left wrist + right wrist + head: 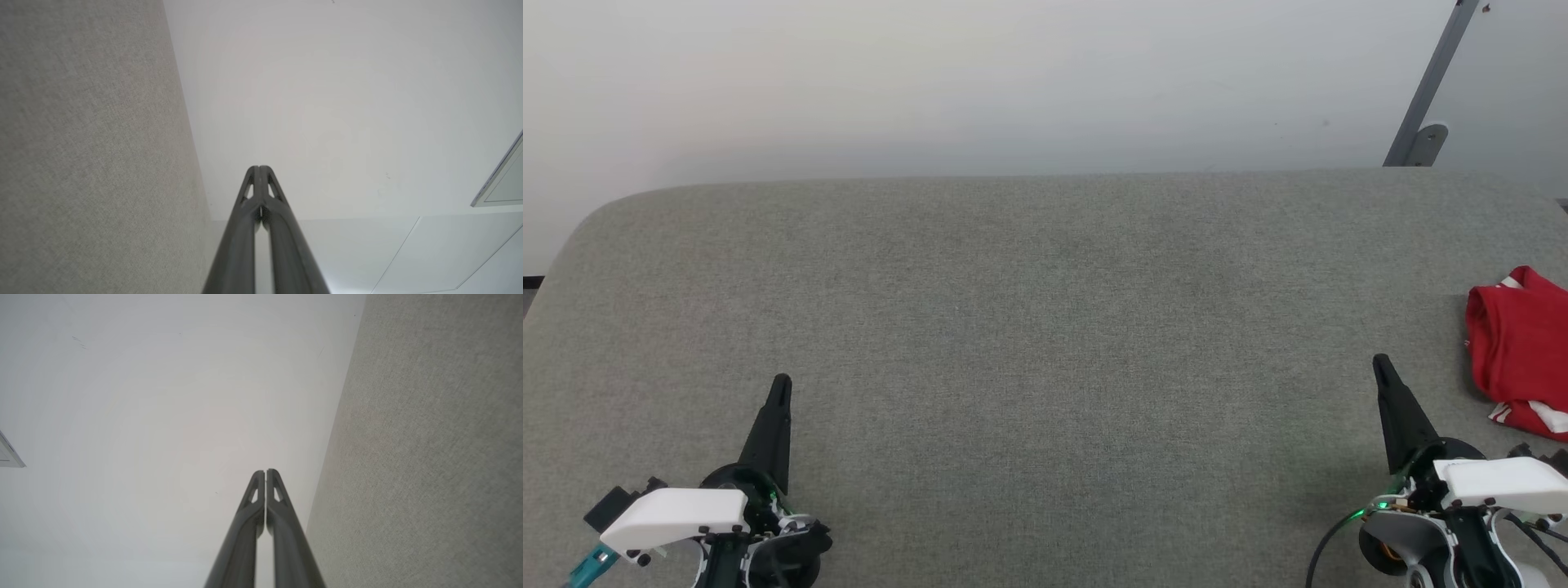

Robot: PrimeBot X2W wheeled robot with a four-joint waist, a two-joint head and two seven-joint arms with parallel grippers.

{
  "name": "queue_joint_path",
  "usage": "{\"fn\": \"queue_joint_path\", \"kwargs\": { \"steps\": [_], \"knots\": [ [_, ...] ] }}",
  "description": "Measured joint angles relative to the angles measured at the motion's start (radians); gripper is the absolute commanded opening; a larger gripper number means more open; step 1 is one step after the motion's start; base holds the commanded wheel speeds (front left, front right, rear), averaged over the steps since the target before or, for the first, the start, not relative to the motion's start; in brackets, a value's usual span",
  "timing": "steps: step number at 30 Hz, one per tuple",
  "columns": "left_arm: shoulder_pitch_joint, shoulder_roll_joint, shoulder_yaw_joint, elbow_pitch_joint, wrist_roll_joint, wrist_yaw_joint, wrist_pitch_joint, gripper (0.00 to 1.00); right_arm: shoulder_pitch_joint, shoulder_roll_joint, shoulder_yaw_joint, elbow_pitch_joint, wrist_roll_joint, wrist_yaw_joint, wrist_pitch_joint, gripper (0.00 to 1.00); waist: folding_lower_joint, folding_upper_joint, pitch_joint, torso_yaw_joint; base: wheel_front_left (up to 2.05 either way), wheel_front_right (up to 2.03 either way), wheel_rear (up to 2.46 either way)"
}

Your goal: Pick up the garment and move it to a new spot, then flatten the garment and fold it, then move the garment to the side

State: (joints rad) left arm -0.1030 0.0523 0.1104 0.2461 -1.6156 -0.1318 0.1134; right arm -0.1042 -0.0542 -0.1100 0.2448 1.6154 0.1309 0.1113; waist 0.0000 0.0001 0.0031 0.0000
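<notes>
A grey fabric-covered surface [1045, 327] spread before me under a plain pale wall [1013, 82], with a slanted grey metal strut [1429, 90] against that wall at about one o'clock. At seven o'clock in the head view my left gripper [782, 384] pointed toward twelve, its two dark fingers [241, 245] pressed together at the tips and holding nothing. At five o'clock my right gripper [1380, 361] was likewise closed and empty, its fingers [286, 539] meeting at the tips. The garment [1515, 351], red with bits of white trim, lay folded on the surface at about four o'clock, cut off by the view's right edge, near my right gripper yet apart from it.
</notes>
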Motion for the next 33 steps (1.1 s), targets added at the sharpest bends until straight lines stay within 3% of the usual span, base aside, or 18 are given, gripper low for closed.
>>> {"fn": "queue_joint_path", "kwargs": {
  "steps": [33],
  "knots": [
    [0.0, -0.001, 0.001, 0.0, 0.0, 0.0, 0.001, 0.0, 0.0, 0.001, -0.002, 0.0, 0.0, 0.0, 0.002, 0.0, 0.0001, 0.0, 0.0, 0.0, 0.0, 0.0, 0.0]
  ]
}}
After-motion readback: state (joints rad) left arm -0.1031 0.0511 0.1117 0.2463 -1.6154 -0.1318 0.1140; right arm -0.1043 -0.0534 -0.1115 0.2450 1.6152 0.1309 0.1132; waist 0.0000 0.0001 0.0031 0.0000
